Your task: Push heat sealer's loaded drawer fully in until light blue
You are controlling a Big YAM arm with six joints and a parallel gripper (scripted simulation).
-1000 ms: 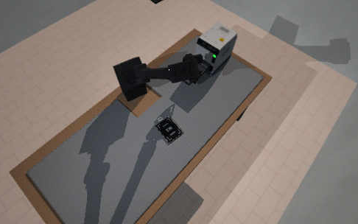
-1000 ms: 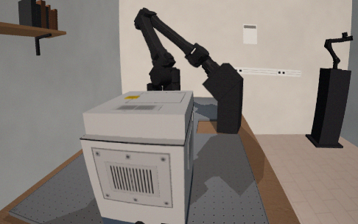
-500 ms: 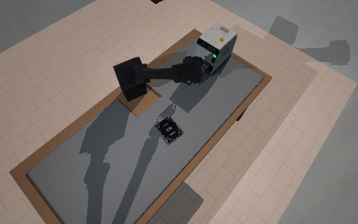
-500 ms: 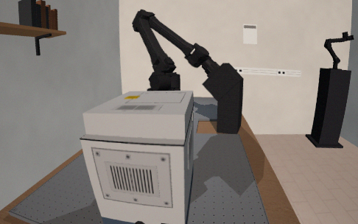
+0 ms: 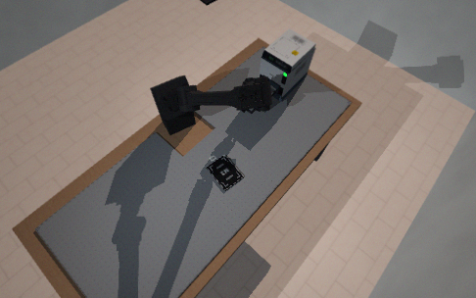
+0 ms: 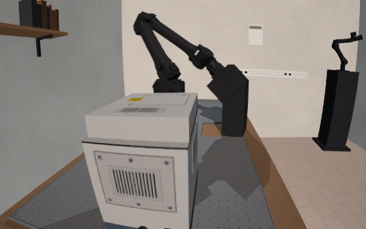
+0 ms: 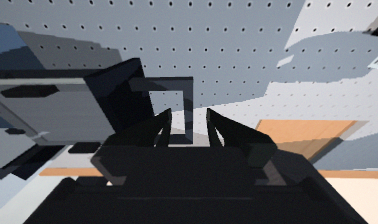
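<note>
The white heat sealer (image 5: 289, 59) stands at the far end of the grey mat, and its light (image 5: 285, 74) is green. In the exterior view I see its vented back (image 6: 141, 151), which hides the drawer. My gripper (image 5: 263, 94) is low against the sealer's front and covers most of the drawer there. In the wrist view my fingers stand part open with nothing gripped. A dark rectangular frame (image 7: 170, 107) lies just ahead of the tips, with one of its bars in line with the gap. The grey drawer panel (image 7: 43, 107) is to its left. The sheet and plate are hidden.
The arm's base (image 5: 173, 104) sits at the mat's long edge on a wooden patch. A black marker tile (image 5: 225, 172) lies mid-mat. The wooden table rim (image 5: 311, 147) runs close behind the sealer. A black stand (image 6: 337, 109) is on the floor to the right.
</note>
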